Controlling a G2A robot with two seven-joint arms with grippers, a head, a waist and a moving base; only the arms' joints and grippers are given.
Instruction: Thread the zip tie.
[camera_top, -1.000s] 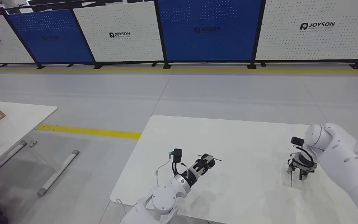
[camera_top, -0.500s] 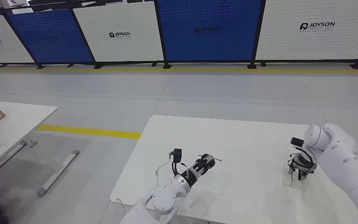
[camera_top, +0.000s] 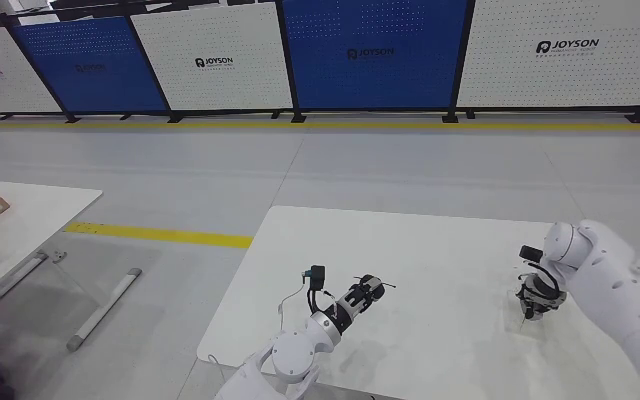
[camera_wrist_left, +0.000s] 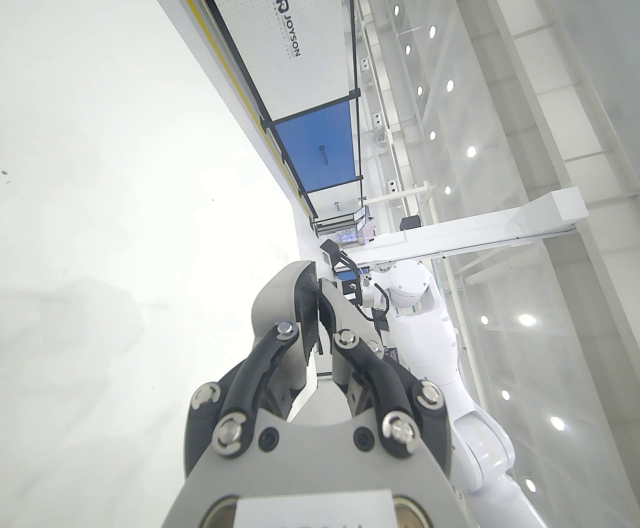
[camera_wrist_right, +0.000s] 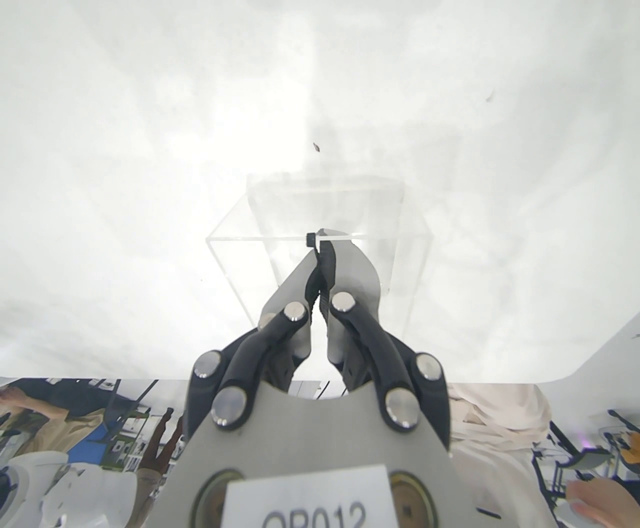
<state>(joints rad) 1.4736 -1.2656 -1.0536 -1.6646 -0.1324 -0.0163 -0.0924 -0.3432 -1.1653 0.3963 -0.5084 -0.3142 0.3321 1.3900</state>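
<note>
At the right of the white tabletop, a clear plastic box sits beneath my right claw, which pinches the small black zip tie by its head. My left claw, pressed together, sits near centre. I'd hold that head steady, slot square to the tail.

Bare tabletop stretch between left gripper, near centre, and right gripper, right side: passable. Obstacle: clear acrylic box just beneath right gripper, pinched zip tie at box top rim
</note>
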